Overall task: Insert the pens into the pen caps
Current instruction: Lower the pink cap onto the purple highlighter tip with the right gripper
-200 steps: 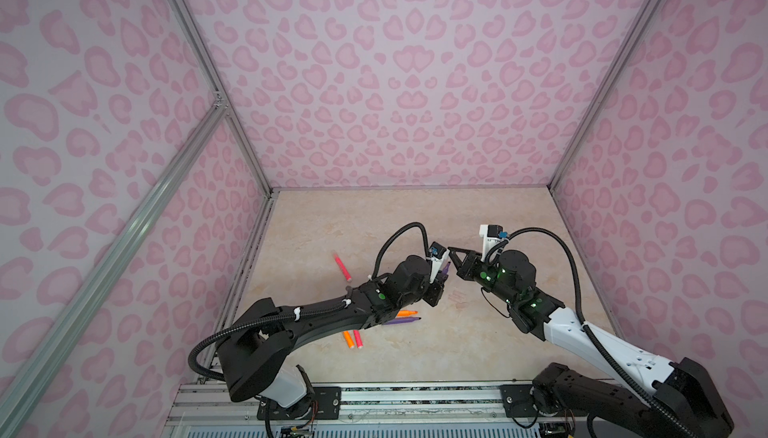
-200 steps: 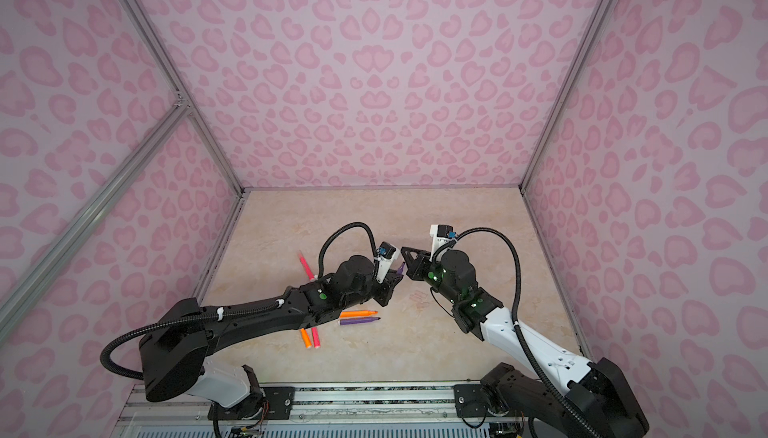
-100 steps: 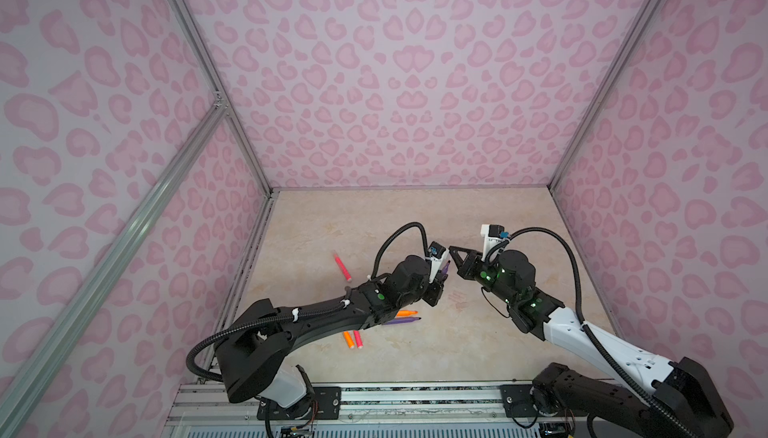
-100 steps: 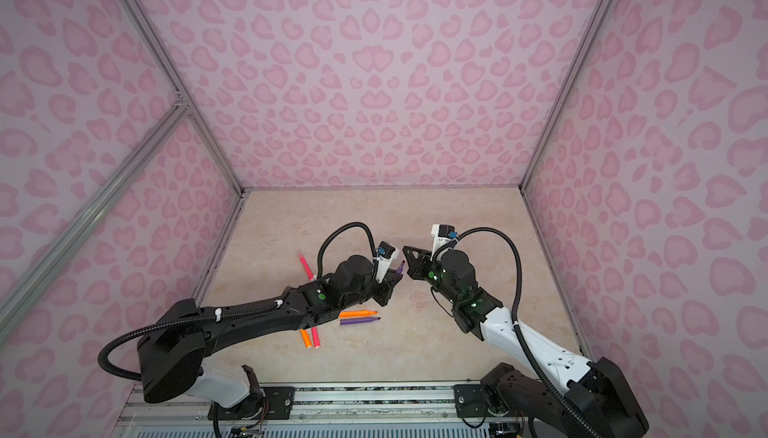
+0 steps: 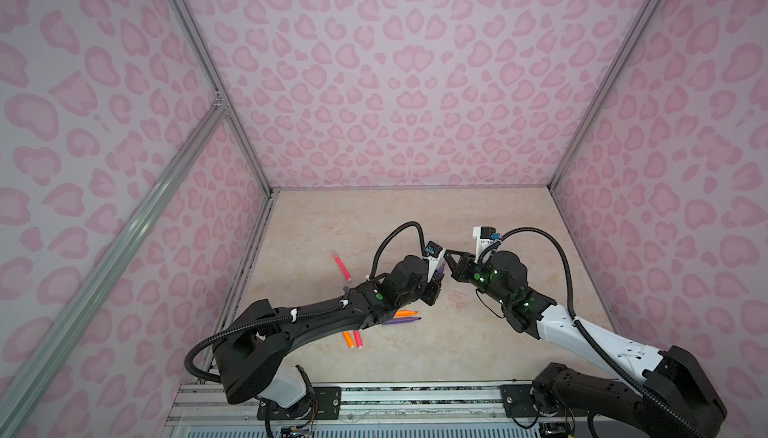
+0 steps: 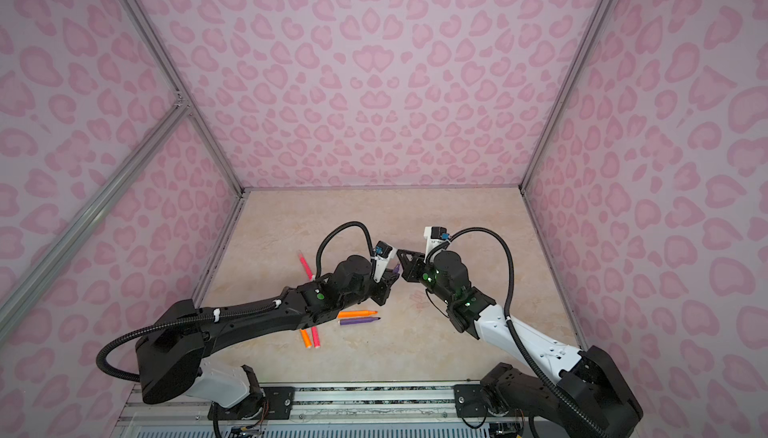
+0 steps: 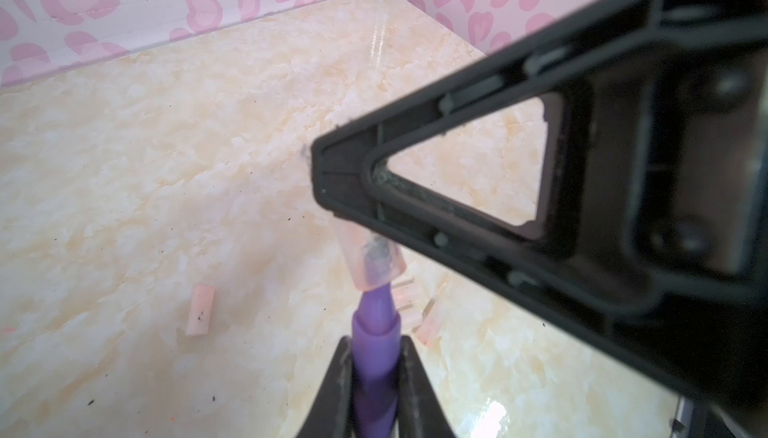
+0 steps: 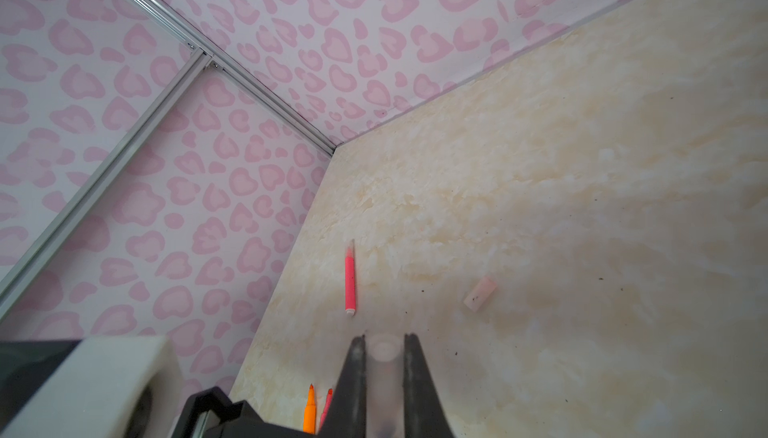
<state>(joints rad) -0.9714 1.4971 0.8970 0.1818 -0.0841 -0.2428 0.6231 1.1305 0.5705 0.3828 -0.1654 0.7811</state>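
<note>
Grippers meet above table (image 5: 415, 215): left gripper (image 7: 374, 342) clamps purple pen (image 7: 376, 323), whose tip sits just inside clear cap (image 7: 372, 261), pinched by right gripper (image 8: 384, 338). Pink pen (image 5: 341, 266) lies alone on the table's left side; four other pens (image 5: 405, 313) lie beside the left arm (image 5: 324, 315); loose cap (image 7: 200, 309) rests on the table

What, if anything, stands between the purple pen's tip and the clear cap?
Nothing visible. The purple pen, in the left gripper, has its tip at the mouth of the clear cap in the right gripper.
</note>
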